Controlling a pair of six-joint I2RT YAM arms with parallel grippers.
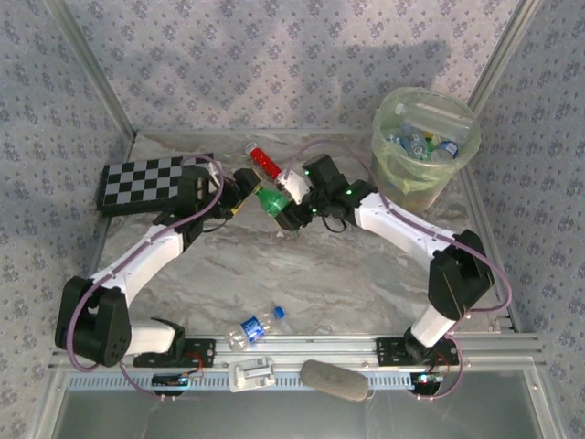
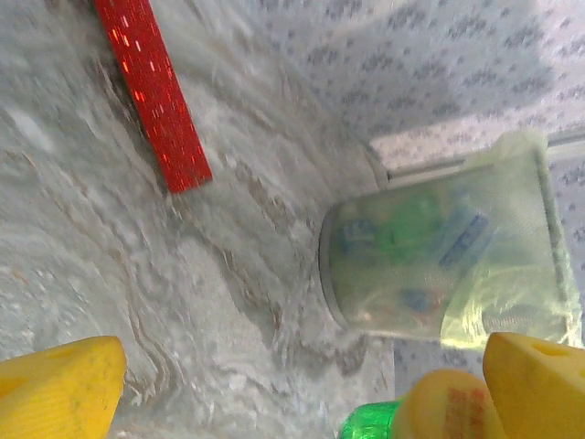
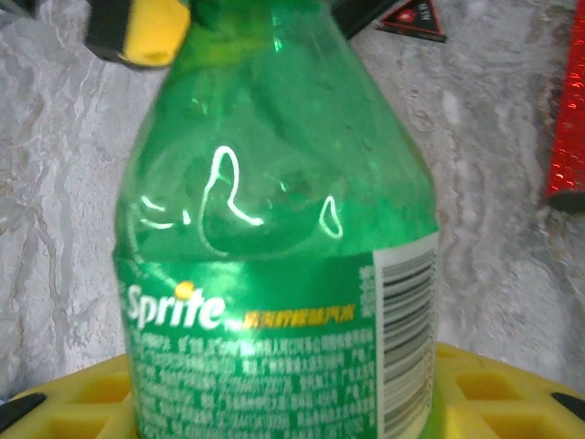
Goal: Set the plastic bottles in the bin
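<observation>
The right gripper [image 1: 285,207] was closed around the green bottle [image 3: 274,229], over the counter [image 1: 311,274] and well left of the bin [image 1: 388,160]. The left gripper [image 1: 243,196] stood wide open near the bottle's yellow cap [image 2: 448,407].

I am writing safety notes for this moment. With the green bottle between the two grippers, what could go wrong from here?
1. The left gripper is open, but one finger is right beside the yellow cap of the green bottle; pulling back could knock it.
2. The right gripper grips the smooth, round labelled part, so the bottle might slip or tilt on the way to the bin.
</observation>
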